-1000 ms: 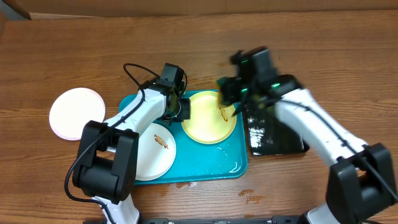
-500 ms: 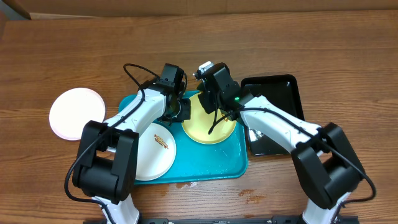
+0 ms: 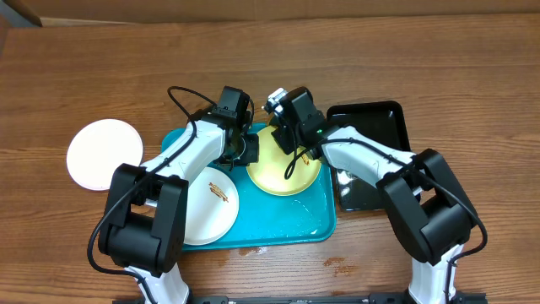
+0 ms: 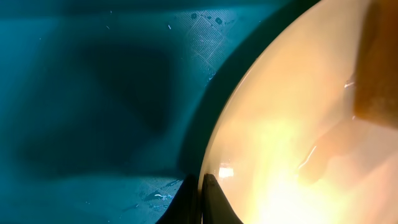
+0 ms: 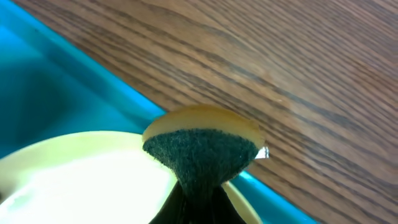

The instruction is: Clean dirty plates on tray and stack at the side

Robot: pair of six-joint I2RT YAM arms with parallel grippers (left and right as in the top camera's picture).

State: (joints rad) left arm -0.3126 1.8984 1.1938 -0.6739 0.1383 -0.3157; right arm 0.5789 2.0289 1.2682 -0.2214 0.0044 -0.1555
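A pale yellow-green plate [image 3: 285, 171] lies at the far right of the turquoise tray [image 3: 278, 230]. My left gripper [image 3: 251, 152] is shut on the plate's left rim; in the left wrist view the closed fingertips [image 4: 202, 190] pinch the plate's edge [image 4: 280, 155]. Over the plate's far rim, my right gripper [image 3: 283, 131] is shut on a sponge [image 5: 202, 149], green scouring side up, yellow behind. A white plate [image 3: 208, 207] with a dark smear [image 3: 219, 191] lies on the tray's left half. Another white plate [image 3: 105, 153] lies on the table left of the tray.
A glossy black tray [image 3: 375, 152] stands right of the turquoise tray, under my right arm. Water drops [image 3: 316, 228] shine on the turquoise tray's near right corner. A small stain [image 3: 342, 268] marks the wood in front.
My right arm has come down to the yellow-green plate's far rim, carrying the sponge. The left arm and the plates have not moved.
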